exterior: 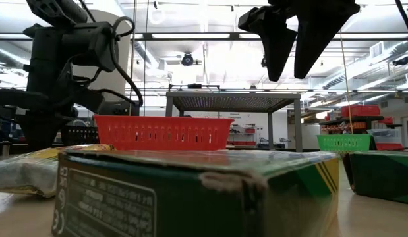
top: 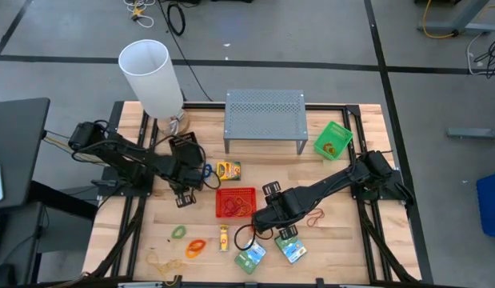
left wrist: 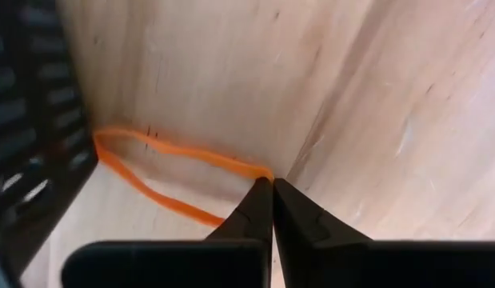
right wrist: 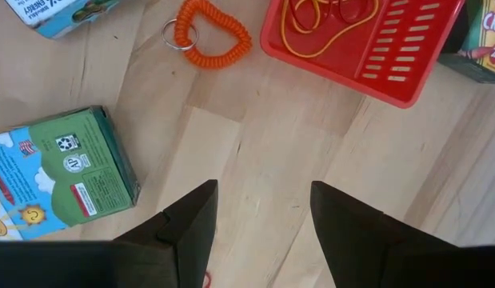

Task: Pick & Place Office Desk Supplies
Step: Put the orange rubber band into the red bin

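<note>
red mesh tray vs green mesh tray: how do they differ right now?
Colour and place: the red mesh tray sits mid-table, in front of the grey stand; the green mesh tray sits beside the stand's right end.
Pose: the red tray lies square to the table edges; the green one is turned at an angle.
Contents: the red tray holds several rubber bands; the green one shows only a small item.
Both are small open mesh trays.

An orange rubber band (left wrist: 163, 172) lies on the pale wood worktop (left wrist: 231, 72); the mesh tray (right wrist: 367, 44) is red, the coiled keyring (right wrist: 211, 32) orange, the packet (right wrist: 59, 172) green-blue.
</note>
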